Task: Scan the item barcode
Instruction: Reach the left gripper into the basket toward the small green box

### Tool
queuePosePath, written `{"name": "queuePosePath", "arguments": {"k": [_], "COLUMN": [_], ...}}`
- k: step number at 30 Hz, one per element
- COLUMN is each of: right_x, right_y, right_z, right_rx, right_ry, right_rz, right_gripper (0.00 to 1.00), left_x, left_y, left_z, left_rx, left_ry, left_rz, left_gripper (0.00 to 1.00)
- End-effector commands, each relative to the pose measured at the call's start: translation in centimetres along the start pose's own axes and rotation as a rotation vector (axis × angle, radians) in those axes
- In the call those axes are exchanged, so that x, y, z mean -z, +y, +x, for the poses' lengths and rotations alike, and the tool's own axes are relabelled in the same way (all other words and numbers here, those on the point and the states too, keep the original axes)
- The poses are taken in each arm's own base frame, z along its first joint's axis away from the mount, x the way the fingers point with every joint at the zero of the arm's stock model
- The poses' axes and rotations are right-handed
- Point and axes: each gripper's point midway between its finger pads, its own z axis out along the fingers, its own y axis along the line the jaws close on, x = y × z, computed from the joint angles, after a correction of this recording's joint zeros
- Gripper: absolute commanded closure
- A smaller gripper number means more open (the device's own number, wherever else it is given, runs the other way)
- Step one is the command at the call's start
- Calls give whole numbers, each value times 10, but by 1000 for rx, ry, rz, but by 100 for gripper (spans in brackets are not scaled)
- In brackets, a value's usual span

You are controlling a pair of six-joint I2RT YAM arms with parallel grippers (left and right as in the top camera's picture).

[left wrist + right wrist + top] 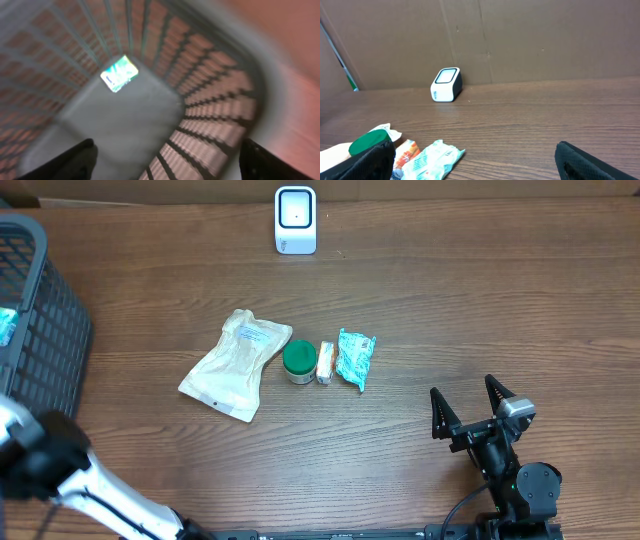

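While the left claw point(167, 148) hangs wide apart and empty above the basket point(220, 100), one teal packet point(119, 73) lies on its floor, probably sorted as done. Meanwhile the right claw point(466, 402) waits spread and idle low over the table point(450, 300), leaving pouch point(235, 365), jar point(299, 361) and crinkled packet point(355, 358) clustered mid-table, awaiting the scanner point(295, 220).

No legible text anywhere. Pale blue label on the flat beige pouch point(236, 364), print on the teal-and-white crinkled packet point(355, 358), small mark on the white box-shaped scanner point(446, 84): all too small or blurred.
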Motion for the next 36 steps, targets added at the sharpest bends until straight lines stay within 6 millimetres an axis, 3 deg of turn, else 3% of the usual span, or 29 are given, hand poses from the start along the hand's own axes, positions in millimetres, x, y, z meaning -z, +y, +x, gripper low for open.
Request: {"name": "queuePosePath", "arguments": {"k": [1, 3, 7, 12, 17, 22, 26, 29, 33, 36], "right_x": [0, 0, 0, 0, 0, 0, 0, 0, 0, 0], "right_y": [0, 0, 0, 0, 0, 0, 0, 0, 0, 0], "right_z": [1, 1, 1, 1, 1, 1, 1, 1, 1, 1], "right_rx": [2, 2, 2, 2, 2, 2, 2, 2, 2, 3], "right_ry": [-6, -6, -6, -6, -6, -6, -6, -6, -6, -6], "right_rz": [-1, -1, -1, -1, -1, -1, -1, -1, -1, -1], "right_gripper": [0, 0, 0, 0, 0, 0, 0, 0, 0, 0], "left_x": [88, 117, 158, 194, 197, 171, 147, 144, 148, 152], "left_y": [-33, -46, -74, -83, -82, -82, -95, -102, -104, -77], "left_z": [14, 39, 62, 101, 122, 132, 123, 104, 61, 13], "left_rx": [-40, -72, -165, -230, -257, -277, -298, -319, -392, -329], "left_ry": [-81, -45, -88, -107, -159, -309, -460, -524, -581, -623], "left_rz": [48, 54, 65, 30, 44, 64, 129, 147, 92, -56], "left_gripper": [11, 0, 0, 0, 0, 0, 0, 0, 0, 0]}}
